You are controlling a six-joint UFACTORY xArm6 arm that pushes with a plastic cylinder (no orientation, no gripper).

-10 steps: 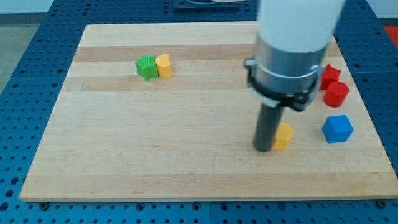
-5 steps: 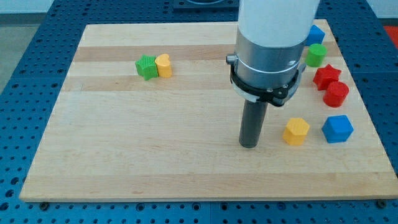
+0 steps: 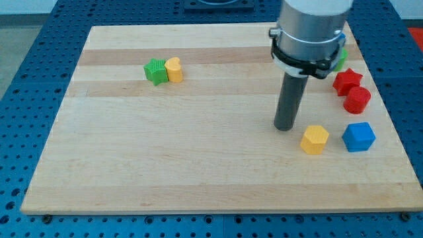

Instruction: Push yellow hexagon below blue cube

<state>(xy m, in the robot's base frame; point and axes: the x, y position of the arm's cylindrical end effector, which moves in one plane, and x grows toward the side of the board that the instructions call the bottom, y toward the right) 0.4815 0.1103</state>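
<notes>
The yellow hexagon (image 3: 314,139) lies on the wooden board near the view's lower right. The blue cube (image 3: 359,137) sits just to its right, a small gap between them. My tip (image 3: 285,127) rests on the board up and to the left of the yellow hexagon, close to it but not touching.
A red star (image 3: 346,80) and a red cylinder (image 3: 357,100) stand above the blue cube. A green block (image 3: 340,59) is partly hidden behind the arm at the upper right. A green star (image 3: 156,71) and a yellow heart (image 3: 174,69) touch at the upper left. The board's right edge (image 3: 390,119) is near.
My tip has moved to the right and toward the view's top, from lower left of the yellow hexagon to its upper left. The blocks have not moved in the last half second.
</notes>
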